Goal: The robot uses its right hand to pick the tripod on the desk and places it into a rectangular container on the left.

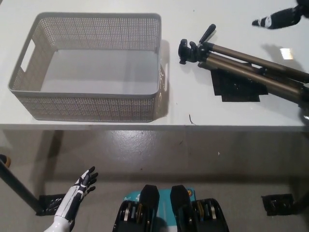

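Observation:
A folded tripod (241, 65) with bronze legs and a black head lies on the white desk (193, 106) at the right, its head pointing left. A grey perforated rectangular basket (91, 65) stands empty on the desk's left part. My black right hand (277, 18) hovers over the desk at the upper right, beyond the tripod and apart from it; whether its fingers are apart is not clear. My white left hand (77, 198) rests low at the bottom left, below the desk, fingers spread and holding nothing.
A black square patch (239, 88) lies on the desk under the tripod legs. The desk's front edge runs across the middle of the picture, with grey floor below it.

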`<act>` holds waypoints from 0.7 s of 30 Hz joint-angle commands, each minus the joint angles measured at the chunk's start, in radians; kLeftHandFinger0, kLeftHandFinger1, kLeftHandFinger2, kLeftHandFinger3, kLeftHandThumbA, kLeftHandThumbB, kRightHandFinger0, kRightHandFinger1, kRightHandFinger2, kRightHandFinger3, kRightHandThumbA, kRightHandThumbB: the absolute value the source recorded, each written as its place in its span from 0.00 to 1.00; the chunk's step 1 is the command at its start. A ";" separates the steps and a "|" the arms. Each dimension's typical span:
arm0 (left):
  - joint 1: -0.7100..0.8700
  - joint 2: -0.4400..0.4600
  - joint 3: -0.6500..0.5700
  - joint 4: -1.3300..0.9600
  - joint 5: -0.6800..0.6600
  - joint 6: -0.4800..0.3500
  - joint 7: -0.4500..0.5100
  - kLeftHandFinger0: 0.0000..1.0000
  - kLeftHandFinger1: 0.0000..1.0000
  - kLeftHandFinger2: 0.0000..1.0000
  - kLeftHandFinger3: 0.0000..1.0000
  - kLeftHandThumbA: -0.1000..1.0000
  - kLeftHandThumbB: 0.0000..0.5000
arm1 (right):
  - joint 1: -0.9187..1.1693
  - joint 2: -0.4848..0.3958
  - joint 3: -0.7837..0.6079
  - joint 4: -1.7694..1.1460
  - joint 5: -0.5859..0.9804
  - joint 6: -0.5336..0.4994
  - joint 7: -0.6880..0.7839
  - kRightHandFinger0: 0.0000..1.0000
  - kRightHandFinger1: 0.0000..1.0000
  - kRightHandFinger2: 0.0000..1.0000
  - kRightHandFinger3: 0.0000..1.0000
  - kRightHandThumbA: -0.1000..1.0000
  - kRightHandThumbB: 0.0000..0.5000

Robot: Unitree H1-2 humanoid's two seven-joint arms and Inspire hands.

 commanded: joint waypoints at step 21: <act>-0.023 0.033 -0.005 -0.059 -0.017 -0.035 -0.067 1.00 1.00 1.00 1.00 1.00 1.00 | -0.186 0.160 0.008 0.899 0.063 -0.146 -0.017 1.00 1.00 1.00 1.00 1.00 1.00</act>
